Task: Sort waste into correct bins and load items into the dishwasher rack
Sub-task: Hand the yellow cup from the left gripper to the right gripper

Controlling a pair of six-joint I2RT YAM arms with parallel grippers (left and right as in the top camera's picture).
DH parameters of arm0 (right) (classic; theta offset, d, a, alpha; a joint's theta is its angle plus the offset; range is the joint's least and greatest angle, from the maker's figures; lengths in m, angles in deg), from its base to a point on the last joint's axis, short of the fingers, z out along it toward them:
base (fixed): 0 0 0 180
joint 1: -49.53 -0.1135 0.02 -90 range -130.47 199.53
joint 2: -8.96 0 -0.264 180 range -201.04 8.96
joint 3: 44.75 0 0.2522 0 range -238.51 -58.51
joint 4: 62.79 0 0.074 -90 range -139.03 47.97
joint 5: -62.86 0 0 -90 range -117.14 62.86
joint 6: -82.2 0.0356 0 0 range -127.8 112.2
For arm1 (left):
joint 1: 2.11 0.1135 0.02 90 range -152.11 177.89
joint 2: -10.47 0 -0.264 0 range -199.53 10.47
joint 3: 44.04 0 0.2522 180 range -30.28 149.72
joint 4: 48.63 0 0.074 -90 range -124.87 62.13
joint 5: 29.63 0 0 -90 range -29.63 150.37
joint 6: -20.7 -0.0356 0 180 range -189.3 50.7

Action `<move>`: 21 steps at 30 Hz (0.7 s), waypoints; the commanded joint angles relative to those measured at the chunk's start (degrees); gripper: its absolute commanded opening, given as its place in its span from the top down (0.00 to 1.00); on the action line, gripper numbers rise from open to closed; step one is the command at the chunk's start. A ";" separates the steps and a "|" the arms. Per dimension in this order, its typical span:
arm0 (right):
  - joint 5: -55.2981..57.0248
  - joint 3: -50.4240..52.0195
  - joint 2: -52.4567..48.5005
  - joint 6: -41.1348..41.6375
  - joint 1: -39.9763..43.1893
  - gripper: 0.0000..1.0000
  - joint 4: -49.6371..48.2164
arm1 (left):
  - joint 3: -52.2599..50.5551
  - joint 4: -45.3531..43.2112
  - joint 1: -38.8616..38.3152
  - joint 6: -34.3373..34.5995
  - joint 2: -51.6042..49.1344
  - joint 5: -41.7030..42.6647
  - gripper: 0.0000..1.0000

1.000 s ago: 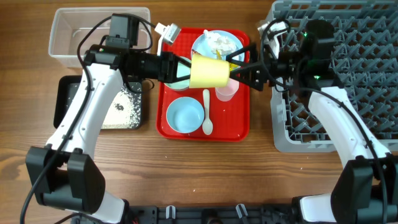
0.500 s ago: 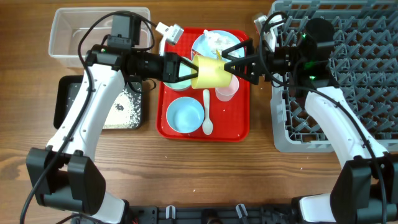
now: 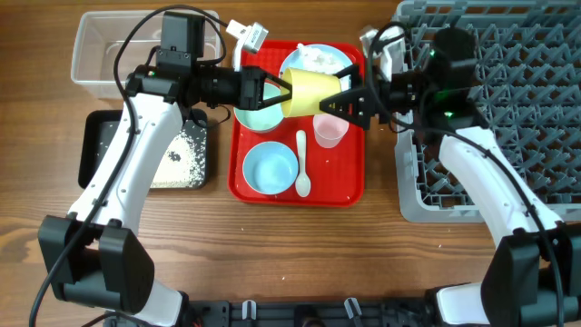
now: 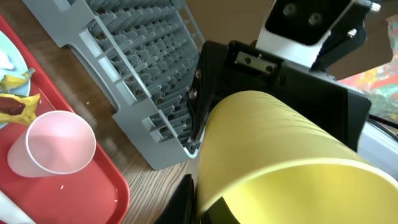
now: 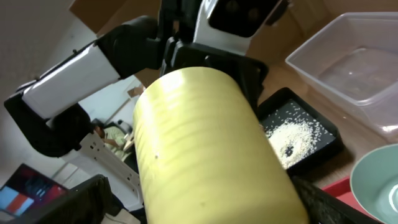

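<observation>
Yellow cup (image 3: 309, 93) farther; rice (image 3: 177, 160) in tray (image 3: 100, 145)

Tub (image 3: 91, 56) behind grain tray (image 3: 95, 150) at left — serving tray (image 3: 338, 174) central — rack (image 3: 536, 82) at right

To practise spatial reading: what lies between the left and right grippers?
The yellow cup, on its side above the red tray; the overhead view shows it.

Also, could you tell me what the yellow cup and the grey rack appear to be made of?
The yellow cup looks like matte opaque plastic, with fine ridges ringing its wall. The grey rack looks like moulded plastic: one dull, uniform lattice of thin ribs and prongs.
</observation>
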 commanded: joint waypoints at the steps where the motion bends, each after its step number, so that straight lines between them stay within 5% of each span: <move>1: 0.90 -0.57 -0.70 -1.84 -1.27 0.09 0.00 | 0.39 -0.24 0.07 0.61 0.20 1.60 0.96; 13: 2.47 -0.57 -0.68 -1.77 -1.79 0.59 -1.05 | 0.39 -0.22 0.07 0.59 0.20 1.33 0.96; 14: 2.27 -0.57 -0.68 -1.68 -1.79 0.59 -1.57 | 0.39 -0.24 0.07 0.59 0.20 1.33 0.87; 15: 2.29 -0.57 -0.68 -1.60 -1.79 0.59 -2.10 | 0.39 -0.24 0.07 0.59 0.20 1.31 0.56; 16: 2.29 -0.57 -0.68 -1.55 -1.75 0.59 -2.40 | 0.39 -0.24 0.07 0.59 0.20 1.29 0.53; 17: 2.27 -0.57 -0.66 -1.31 -1.73 0.59 -2.49 | 0.39 -0.24 0.07 0.59 0.20 1.31 0.38; 21: 1.88 -0.57 -0.61 0.37 -0.90 0.59 -3.23 | 0.39 -0.22 0.31 0.61 0.20 -0.22 0.25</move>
